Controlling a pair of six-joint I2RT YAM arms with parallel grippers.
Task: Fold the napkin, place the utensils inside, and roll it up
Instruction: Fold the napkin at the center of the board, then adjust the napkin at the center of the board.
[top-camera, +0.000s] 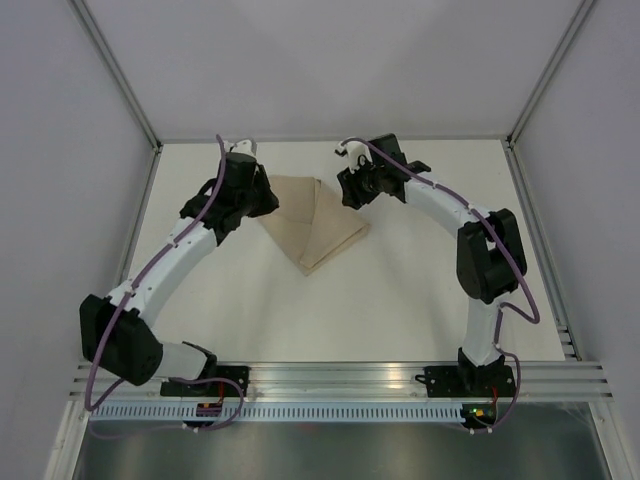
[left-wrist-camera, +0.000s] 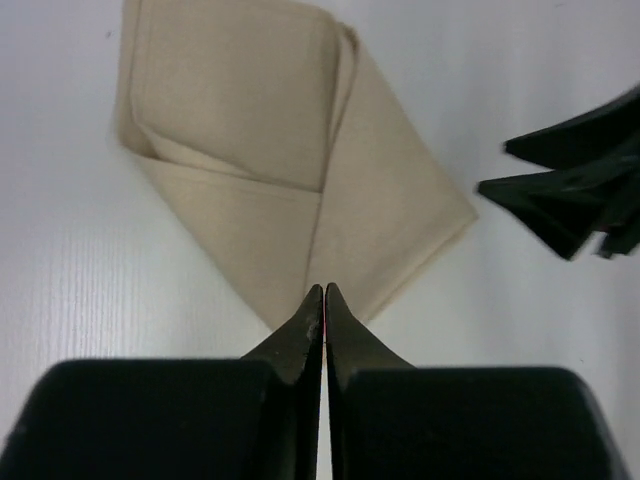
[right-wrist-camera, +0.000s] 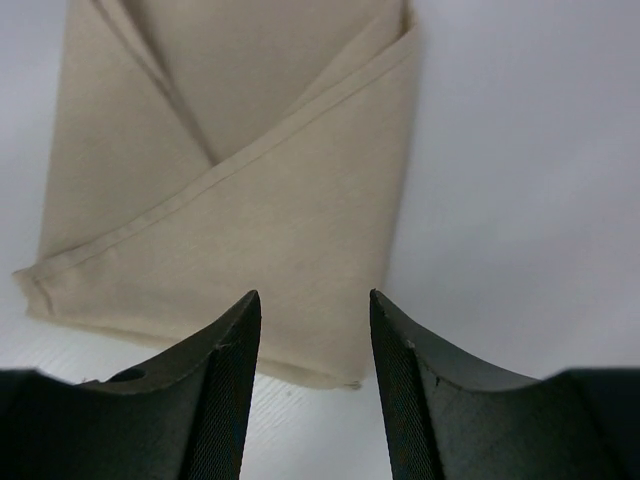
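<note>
The tan napkin (top-camera: 315, 222) lies folded flat on the white table, with overlapping flaps and a point toward the near side. It also shows in the left wrist view (left-wrist-camera: 280, 150) and the right wrist view (right-wrist-camera: 230, 180). My left gripper (top-camera: 266, 204) is at the napkin's left edge, shut (left-wrist-camera: 324, 290), with nothing seen between the jaws. My right gripper (top-camera: 352, 190) is over the napkin's far right edge, open (right-wrist-camera: 313, 297) and empty, and its dark fingers (left-wrist-camera: 570, 200) show in the left wrist view. No utensils are in view.
The white table (top-camera: 400, 300) is bounded by grey walls on the left, right and back. A metal rail (top-camera: 340, 375) with both arm bases runs along the near edge.
</note>
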